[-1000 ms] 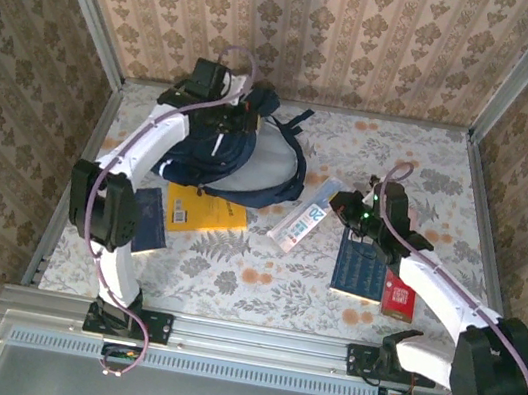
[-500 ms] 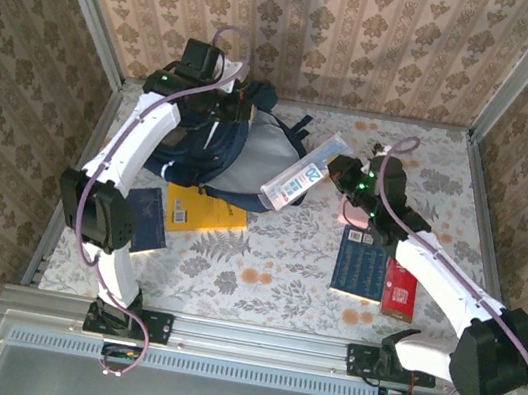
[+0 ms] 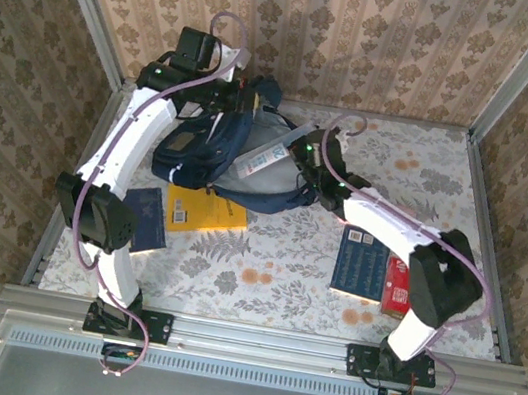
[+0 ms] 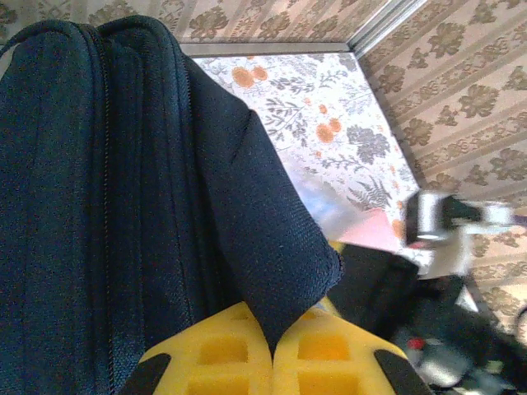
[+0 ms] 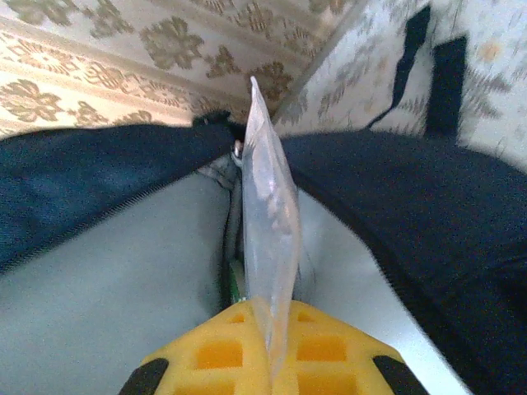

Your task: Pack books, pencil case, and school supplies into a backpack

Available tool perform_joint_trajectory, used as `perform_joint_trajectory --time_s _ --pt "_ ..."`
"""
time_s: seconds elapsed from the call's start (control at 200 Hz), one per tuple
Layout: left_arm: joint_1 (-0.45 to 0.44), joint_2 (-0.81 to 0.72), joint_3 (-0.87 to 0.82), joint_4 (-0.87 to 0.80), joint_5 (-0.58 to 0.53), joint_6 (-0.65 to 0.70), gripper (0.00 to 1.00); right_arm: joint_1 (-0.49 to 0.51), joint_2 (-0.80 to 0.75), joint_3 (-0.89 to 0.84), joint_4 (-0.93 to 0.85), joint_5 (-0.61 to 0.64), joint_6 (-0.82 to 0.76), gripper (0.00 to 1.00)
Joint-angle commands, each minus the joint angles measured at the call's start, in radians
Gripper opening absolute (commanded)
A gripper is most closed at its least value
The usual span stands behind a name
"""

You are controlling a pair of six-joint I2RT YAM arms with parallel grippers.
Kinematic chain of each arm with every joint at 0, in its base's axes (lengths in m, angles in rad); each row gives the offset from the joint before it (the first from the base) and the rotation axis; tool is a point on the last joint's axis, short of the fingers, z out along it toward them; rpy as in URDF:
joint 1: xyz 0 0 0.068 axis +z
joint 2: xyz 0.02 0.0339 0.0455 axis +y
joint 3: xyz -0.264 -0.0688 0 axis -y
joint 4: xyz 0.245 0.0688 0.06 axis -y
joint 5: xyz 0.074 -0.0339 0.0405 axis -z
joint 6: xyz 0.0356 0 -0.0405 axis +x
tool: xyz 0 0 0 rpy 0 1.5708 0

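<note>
At the upper left of the top view, the left jaws are clamped shut on a fold of the backpack (image 3: 201, 147) near its top edge. They have hauled that edge higher over the last second, so the mouth gapes toward the middle of the frame. The left wrist view confirms navy fabric pinched between the yellow pads.

Just right of that, the blue-and-white packet (image 3: 269, 154) has made the big move. 1 second ago it lay flat at the centre of the counter (image 3: 259, 288). Now it is in the air, gripped at 1 end by the closed right jaws, with its far end at the bag's grey-lined opening. The right wrist view shows it edge-on, pointing into the gap.

My read is that this is the first of the supplies about to go in, and little else is packed. The navy book (image 3: 147, 221) at lower left, the yellow book (image 3: 203, 212) below the bag, the second navy book (image 3: 361, 267) and the red pack (image 3: 398, 291) at lower right all lie on the counter.
</note>
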Motion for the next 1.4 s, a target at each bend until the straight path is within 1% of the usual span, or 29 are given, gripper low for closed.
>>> perform_joint_trajectory --time_s 0.0,0.17,0.335,0.375,0.445,0.47,0.55,0.61,0.635,0.695,0.72,0.79,0.845,0.88,0.93,0.99,1.085,1.13,1.23,1.275,1.395 --pt "-0.002 -0.023 0.069 0.101 0.11 -0.029 0.0 0.031 0.068 0.081 0.124 0.008 0.086 0.0" --pt "-0.009 -0.022 0.071 0.103 0.121 -0.032 0.0 0.078 0.169 0.204 0.099 0.004 0.054 0.0" --pt "-0.009 -0.019 0.073 0.111 0.131 -0.04 0.0 0.104 0.26 0.322 0.017 -0.003 0.038 0.0" --pt "-0.01 -0.017 0.075 0.118 0.136 -0.046 0.0 0.108 0.287 0.36 -0.017 -0.005 0.034 0.0" --pt "-0.012 -0.011 0.082 0.122 0.144 -0.051 0.0 0.11 0.351 0.47 -0.179 0.017 0.057 0.0" --pt "-0.014 -0.009 0.085 0.12 0.146 -0.051 0.0 0.11 0.374 0.497 -0.207 0.019 0.07 0.0" --pt "-0.013 -0.006 0.093 0.119 0.148 -0.051 0.0 0.112 0.449 0.561 -0.195 0.003 0.09 0.04" --pt "-0.013 -0.01 0.093 0.119 0.146 -0.051 0.0 0.113 0.514 0.63 -0.168 -0.038 0.071 0.07" --pt "-0.012 -0.012 0.094 0.12 0.146 -0.049 0.0 0.113 0.54 0.66 -0.161 -0.058 0.061 0.09" --pt "-0.009 -0.014 0.092 0.122 0.147 -0.046 0.0 0.113 0.588 0.718 -0.126 -0.106 0.037 0.19" --pt "-0.007 -0.015 0.089 0.121 0.147 -0.046 0.0 0.112 0.608 0.735 -0.106 -0.132 0.028 0.26" --pt "0.002 -0.017 0.082 0.127 0.152 -0.056 0.0 0.106 0.636 0.763 -0.067 -0.194 0.016 0.53" --pt "0.01 -0.02 0.071 0.135 0.158 -0.063 0.0 0.102 0.639 0.763 -0.038 -0.239 -0.006 0.64" --pt "0.014 -0.023 0.065 0.141 0.158 -0.068 0.0 0.101 0.632 0.755 -0.028 -0.258 -0.025 0.68" --pt "0.02 -0.028 0.058 0.144 0.156 -0.072 0.0 0.099 0.614 0.734 -0.009 -0.28 -0.059 0.72" --pt "0.027 -0.032 0.053 0.148 0.146 -0.073 0.0 0.1 0.588 0.711 -0.016 -0.294 -0.101 0.75" --pt "0.039 -0.036 0.045 0.152 0.138 -0.081 0.0 0.093 0.54 0.661 -0.021 -0.328 -0.161 0.77" --pt "0.043 -0.036 0.041 0.155 0.132 -0.083 0.0 0.093 0.515 0.63 -0.013 -0.349 -0.19 0.79" --pt "0.053 -0.034 0.028 0.158 0.116 -0.085 0.0 0.085 0.443 0.541 0.013 -0.391 -0.247 0.8" --pt "0.058 -0.035 0.018 0.164 0.112 -0.087 0.0 0.082 0.408 0.495 0.023 -0.404 -0.267 0.84" --pt "0.067 -0.037 -0.009 0.18 0.095 -0.097 0.0 0.061 0.308 0.373 0.029 -0.425 -0.31 0.86"
